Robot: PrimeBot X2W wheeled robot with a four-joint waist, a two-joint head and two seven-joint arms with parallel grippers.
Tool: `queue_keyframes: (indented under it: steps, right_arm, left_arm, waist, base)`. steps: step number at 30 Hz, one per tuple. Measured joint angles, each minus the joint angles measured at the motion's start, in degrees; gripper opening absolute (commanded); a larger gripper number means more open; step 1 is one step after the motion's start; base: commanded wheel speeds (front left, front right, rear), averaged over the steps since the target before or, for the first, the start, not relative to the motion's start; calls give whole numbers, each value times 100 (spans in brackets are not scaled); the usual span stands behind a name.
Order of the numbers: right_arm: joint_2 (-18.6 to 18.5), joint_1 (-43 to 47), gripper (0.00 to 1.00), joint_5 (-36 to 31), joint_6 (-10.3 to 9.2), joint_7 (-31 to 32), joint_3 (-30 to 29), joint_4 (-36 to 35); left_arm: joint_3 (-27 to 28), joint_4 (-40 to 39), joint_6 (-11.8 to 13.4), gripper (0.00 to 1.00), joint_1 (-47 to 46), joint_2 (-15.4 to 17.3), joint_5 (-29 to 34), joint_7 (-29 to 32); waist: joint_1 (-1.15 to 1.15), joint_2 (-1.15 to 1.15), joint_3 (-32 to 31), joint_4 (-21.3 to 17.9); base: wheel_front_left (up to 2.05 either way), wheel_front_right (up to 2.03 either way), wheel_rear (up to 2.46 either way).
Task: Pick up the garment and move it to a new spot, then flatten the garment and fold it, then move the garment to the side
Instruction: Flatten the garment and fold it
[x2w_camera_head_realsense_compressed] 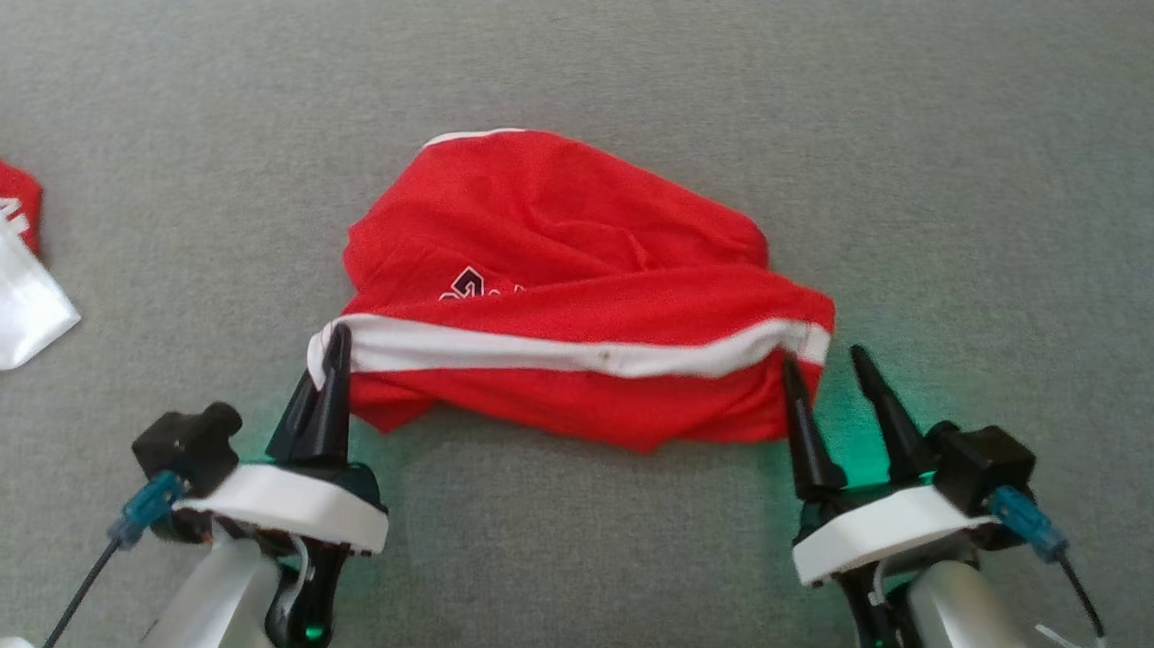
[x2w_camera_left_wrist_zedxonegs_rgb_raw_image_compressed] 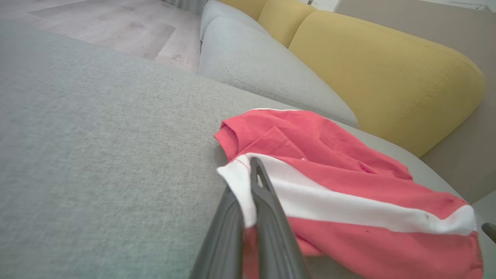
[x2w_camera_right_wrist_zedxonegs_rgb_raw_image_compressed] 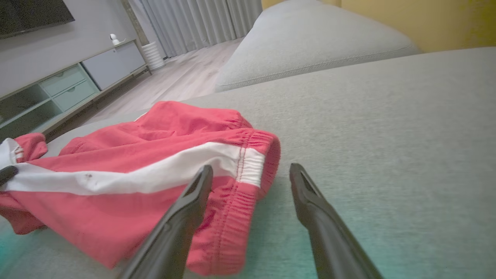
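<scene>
The red garment (x2w_camera_head_realsense_compressed: 581,264), shorts by the look of them, lies rumpled mid-way across the grey sofa cushion (x2w_camera_head_realsense_compressed: 561,584). At its 7 o'clock corner the left claw (x2w_camera_head_realsense_compressed: 335,341) is pinched tight on the end of the white stripe (x2w_camera_head_realsense_compressed: 555,351). At 4 o'clock the right claw (x2w_camera_head_realsense_compressed: 823,359) gapes wide, gripping nothing, one finger by the elastic waistband (x2w_camera_right_wrist_zedxonegs_rgb_raw_image_compressed: 242,193). Light, limp cloth, I'd say: it will sag and bunch, so that thicker waistband corner looks the place to grip.

The left gripper (x2w_camera_head_realsense_compressed: 339,338) reached forward, its two dark fingers pinched tight together on a corner of the garment (x2w_camera_head_realsense_compressed: 563,233). The right gripper (x2w_camera_head_realsense_compressed: 823,359) lay level with it, fingers spread apart. Both pale forearms angled slightly inward.
</scene>
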Motion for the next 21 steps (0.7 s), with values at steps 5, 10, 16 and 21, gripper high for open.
queue_keyframes:
  steps: [5,10,16,21]
  right_arm:
    - [-105,10,100,343,0,0,190,30]
    - [-182,-37,100,896,0,0,476,69]
    - [-364,-126,100,1428,0,0,801,60]
    - [-376,-321,100,1671,0,0,946,1]
  left_arm:
    - [4,-47,0,0,1,-10,49,0]
    - [5,-33,-1,0,-3,-18,96,0]
    - [8,-2,-1,0,-18,-34,133,0]
    - [-3,37,-1,0,-21,-34,146,0]
  waist:
    - [0,0,47,75]
    - [0,0,95,121]
    - [1,0,153,150]
    - [1,0,199,170]
  base:
    - [0,0,0]
    - [0,0,0]
    - [0,0,0]
    - [0,0,0]
